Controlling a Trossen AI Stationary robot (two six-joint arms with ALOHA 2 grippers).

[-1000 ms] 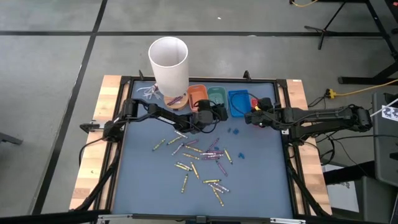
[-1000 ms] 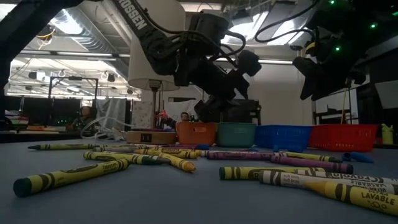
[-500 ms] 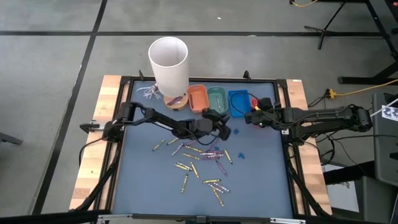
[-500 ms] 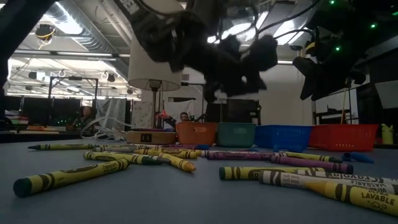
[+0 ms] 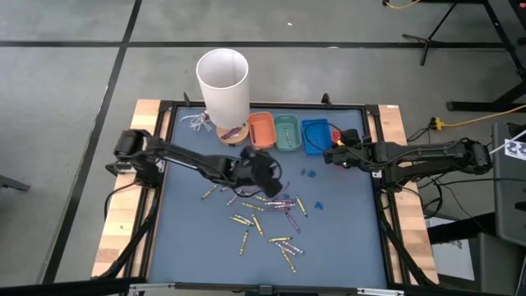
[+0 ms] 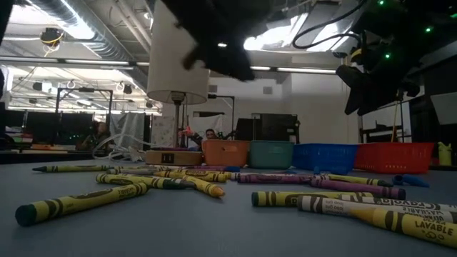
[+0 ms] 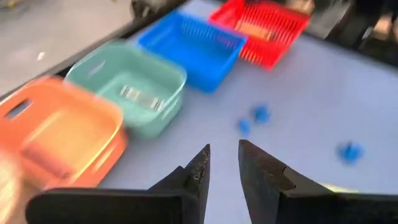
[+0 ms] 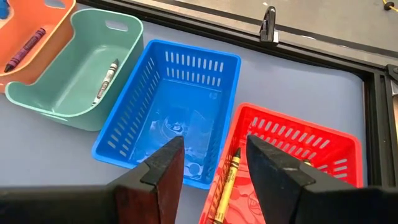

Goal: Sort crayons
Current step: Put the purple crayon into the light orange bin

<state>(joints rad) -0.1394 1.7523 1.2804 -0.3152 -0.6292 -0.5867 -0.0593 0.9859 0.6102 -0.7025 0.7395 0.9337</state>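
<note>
The left tool hangs above the grey surface, its two dark fingers a narrow gap apart with nothing between them. Ahead of it stands a row of small trays: the orange tray nearest, next the teal tray, the blue basket and the red basket farthest. Small blue bits lie on the surface just ahead of its fingertips. A tall white cylinder stands to the left of the orange tray. The loose crayons lie scattered on the surface just beside and below the left tool, mostly yellow and purple ones. The right tool hovers over the seam between the blue basket and the red basket, its fingers partly open and empty. Directly under it a yellow crayon lies in the red basket; farther off a pale crayon lies in the teal tray and a purple crayon in the orange tray.
</note>
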